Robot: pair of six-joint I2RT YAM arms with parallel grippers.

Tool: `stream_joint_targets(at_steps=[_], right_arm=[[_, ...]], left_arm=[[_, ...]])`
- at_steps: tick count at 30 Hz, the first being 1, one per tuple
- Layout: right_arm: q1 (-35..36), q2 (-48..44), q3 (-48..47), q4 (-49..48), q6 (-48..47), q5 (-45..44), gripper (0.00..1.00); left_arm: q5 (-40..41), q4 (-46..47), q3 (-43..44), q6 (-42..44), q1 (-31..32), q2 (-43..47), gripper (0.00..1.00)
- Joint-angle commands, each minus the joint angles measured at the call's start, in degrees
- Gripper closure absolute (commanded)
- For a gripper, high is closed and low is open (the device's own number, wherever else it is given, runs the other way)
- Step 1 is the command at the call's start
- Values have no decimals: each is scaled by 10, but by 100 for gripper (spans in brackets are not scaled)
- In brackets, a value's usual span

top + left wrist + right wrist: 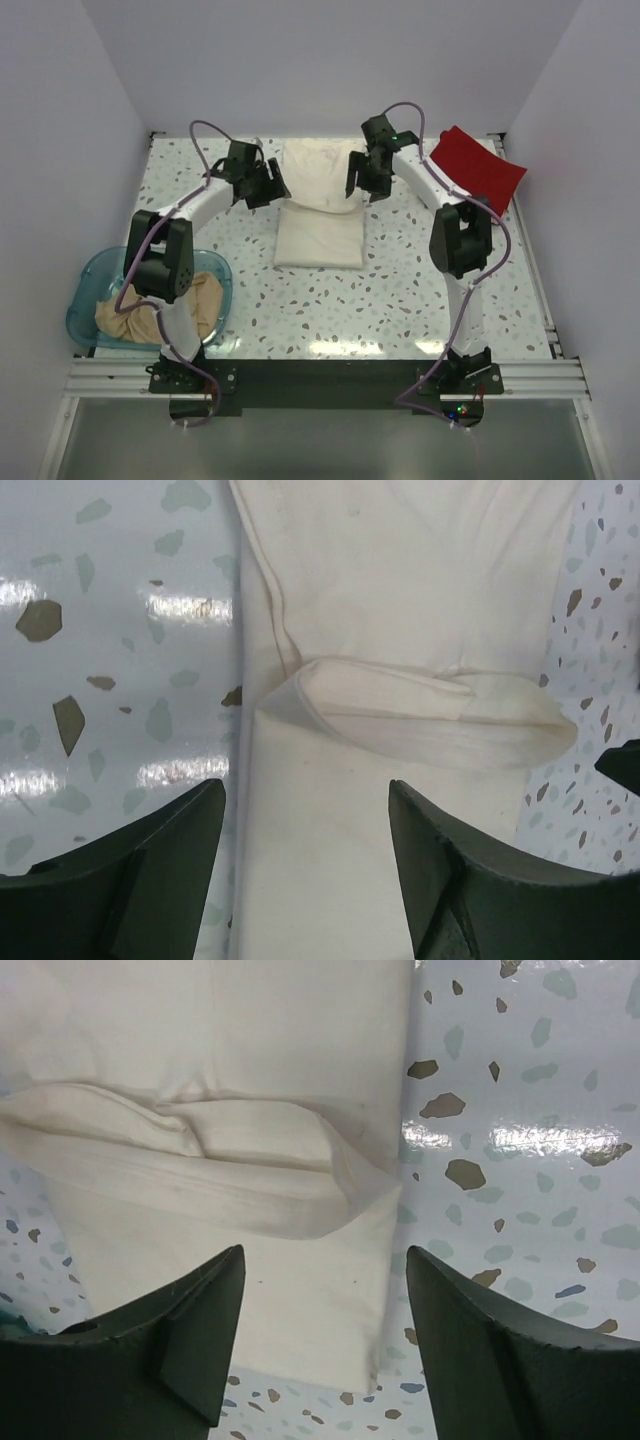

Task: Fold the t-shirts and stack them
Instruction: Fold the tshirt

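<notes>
Top external view shows the left gripper point(272, 188) and right gripper point(360, 190) both spread wide, holding nothing, above the cream-white t-shirt point(320, 215) on the speckled table point(400, 290).

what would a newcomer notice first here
A partly folded cream-white t-shirt lies mid-table, with the left arm's fingers and the right arm's fingers open above its side edges. A red t-shirt sits at the far right corner, and a tan t-shirt is bunched in the blue tub at the near left.
</notes>
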State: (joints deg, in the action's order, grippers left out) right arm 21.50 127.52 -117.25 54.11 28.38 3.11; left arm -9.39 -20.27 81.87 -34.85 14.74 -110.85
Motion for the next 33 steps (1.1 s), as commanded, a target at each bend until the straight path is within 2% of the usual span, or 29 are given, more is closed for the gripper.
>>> stream_joint_targets(at_steps=[1,5,10,13,23,33], right_arm=[[-1,-64,22,-4,-19,23,31],[0,-126,133,-41,-19,43,34],[5,-186,271,-102,-6,79,44],[20,-186,294,-119,0,88,46],[51,-104,222,-113,7,72,47],[50,9,81,-88,9,37,46]], left_arm=[[-6,48,-56,14,-2,88,29],[-25,55,-128,18,-2,136,32],[-49,73,-219,9,5,176,35],[-48,78,-246,9,27,186,35],[9,24,-278,25,55,165,39],[2,17,-294,35,63,150,39]])
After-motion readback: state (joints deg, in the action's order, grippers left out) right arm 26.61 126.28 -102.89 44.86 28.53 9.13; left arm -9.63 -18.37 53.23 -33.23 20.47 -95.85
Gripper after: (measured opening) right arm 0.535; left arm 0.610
